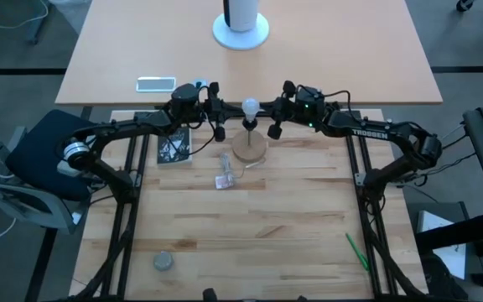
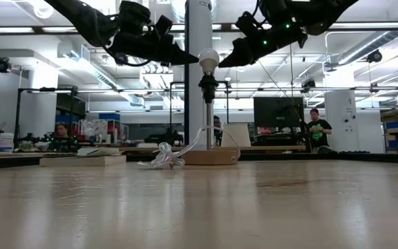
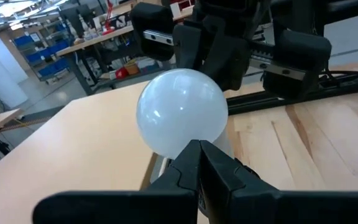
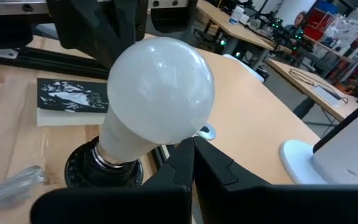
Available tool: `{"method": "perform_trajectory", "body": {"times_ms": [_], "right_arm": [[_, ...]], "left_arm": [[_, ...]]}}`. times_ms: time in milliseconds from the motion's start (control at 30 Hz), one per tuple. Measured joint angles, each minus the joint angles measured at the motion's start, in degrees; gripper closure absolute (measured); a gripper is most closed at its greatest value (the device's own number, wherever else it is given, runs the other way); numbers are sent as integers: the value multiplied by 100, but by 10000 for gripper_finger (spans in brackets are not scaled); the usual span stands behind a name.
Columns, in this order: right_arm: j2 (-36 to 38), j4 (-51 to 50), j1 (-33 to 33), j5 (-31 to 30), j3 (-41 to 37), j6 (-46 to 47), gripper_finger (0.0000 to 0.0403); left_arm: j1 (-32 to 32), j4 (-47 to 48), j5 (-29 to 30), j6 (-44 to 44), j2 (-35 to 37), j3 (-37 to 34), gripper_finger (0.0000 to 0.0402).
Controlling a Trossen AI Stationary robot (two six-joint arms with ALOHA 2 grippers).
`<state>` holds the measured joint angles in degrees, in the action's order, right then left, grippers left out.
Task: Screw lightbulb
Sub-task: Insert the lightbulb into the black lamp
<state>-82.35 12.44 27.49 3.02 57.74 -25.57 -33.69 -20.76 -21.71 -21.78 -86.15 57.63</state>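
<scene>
We saw lightbulb [image 1: 250, 106] seated upright in black socket [image 2: 207, 86] on stem above wooden disc [image 1: 249, 148]. Left gripper [image 1: 218, 110] and right gripper [image 1: 277, 107] flanked bulb at globe height, jaws of both closed tight, holding nothing. Bundled clear cord lay near disc.

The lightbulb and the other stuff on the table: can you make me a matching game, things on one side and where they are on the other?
Things:
1. lightbulb
2. clear cord
3. green stick
4. wooden disc

Places:
A. lying on the table near the right-hand edge, in the high view
B. flat on the table under the thin stem
C. on top of the black socket, between the left gripper and the right gripper
D. bundled on the table beside the disc

Pairs: 1-C, 2-D, 3-A, 4-B
</scene>
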Motion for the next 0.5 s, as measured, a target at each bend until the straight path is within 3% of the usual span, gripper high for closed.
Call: {"method": "perform_trajectory", "body": {"times_ms": [500], "right_arm": [[50, -176, -185, 181, 0, 33, 403]], "left_arm": [[-4, 177, 167, 2, -17, -13, 401]]}}
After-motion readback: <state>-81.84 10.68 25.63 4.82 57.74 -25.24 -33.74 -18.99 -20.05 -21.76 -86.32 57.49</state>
